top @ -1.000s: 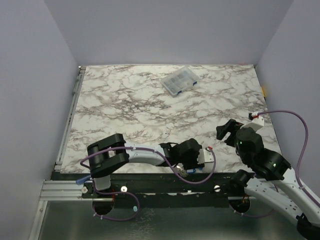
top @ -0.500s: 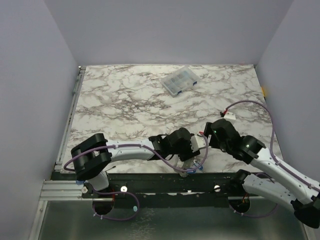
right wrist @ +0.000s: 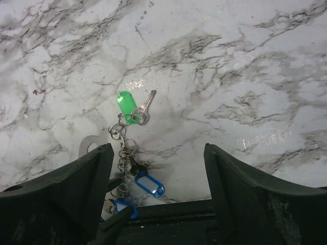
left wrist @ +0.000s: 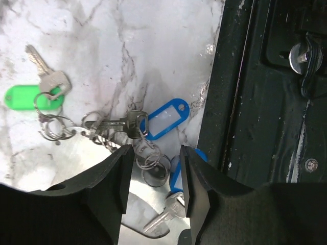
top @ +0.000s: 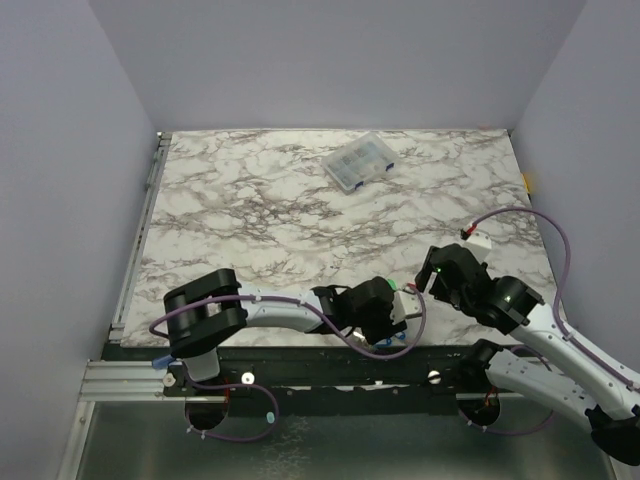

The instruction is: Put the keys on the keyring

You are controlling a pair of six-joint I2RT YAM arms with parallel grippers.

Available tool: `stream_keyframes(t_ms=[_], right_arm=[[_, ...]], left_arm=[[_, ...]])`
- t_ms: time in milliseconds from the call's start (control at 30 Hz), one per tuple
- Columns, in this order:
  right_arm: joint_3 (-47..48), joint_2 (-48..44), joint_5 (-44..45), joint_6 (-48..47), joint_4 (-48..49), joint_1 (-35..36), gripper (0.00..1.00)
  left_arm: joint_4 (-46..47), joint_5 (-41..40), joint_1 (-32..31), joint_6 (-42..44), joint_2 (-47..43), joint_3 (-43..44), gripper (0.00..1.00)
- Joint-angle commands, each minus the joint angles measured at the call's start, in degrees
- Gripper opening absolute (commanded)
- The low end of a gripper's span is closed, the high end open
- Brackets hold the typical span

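**A:** What's around, biggest first?

**B:** The marble table (top: 250,200). A black rail (left wrist: 255,76) runs along its near edge. A clear compartment box (top: 360,162) sits upper centre of the top view, well apart from everything else.

**A:** And the arms?

**B:** Both meet at the bottom centre. The left gripper (left wrist: 155,153) hangs over the bunch with its fingers apart, clamping nothing. The right gripper (right wrist: 158,148) is spread wide, nothing between its fingers.

**A:** Where's the keyring?

**B:** The keyring (right wrist: 86,145) is a pale grey piece on the marble just beside the rail. The left-hand finger covers much of it in the left wrist view. A chain of small rings (left wrist: 97,127) trails from it.

**A:** The keys?

**B:** The green-tagged key (left wrist: 30,97) is at the left edge of the left wrist view. One blue-tagged key (left wrist: 163,117) lies at centre. The second blue one (left wrist: 180,171) is half behind the right-hand finger, touching the rail.

**A:** What differs between views?

**B:** From above, the left wrist hides nearly the whole bunch. The wrist cameras show it laid out. Only the left one shows a bolt (left wrist: 305,56) on the rail.

**A:** Any writing?

**B:** The blue tag's pale window is too small to read.
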Motion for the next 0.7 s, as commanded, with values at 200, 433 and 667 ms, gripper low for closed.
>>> stream_keyframes(t_ms=[200, 433, 667], right_arm=[[1.05, -0.64, 1.24, 1.76, 0.52, 0.19, 0.82], [0.5, -2.1, 1.19, 1.02, 1.27, 0.18, 0.81], [0.59, -2.01, 0.89, 0.54, 1.63, 0.18, 0.81]], left_arm=[[-0.18, -3.89, -1.72, -1.32, 4.92, 2.68, 0.4], [-0.1, -4.39, -1.71, -1.78, 5.29, 3.59, 0.34], [-0.1, -5.58, -1.71, -1.99, 5.6, 4.56, 0.34]])
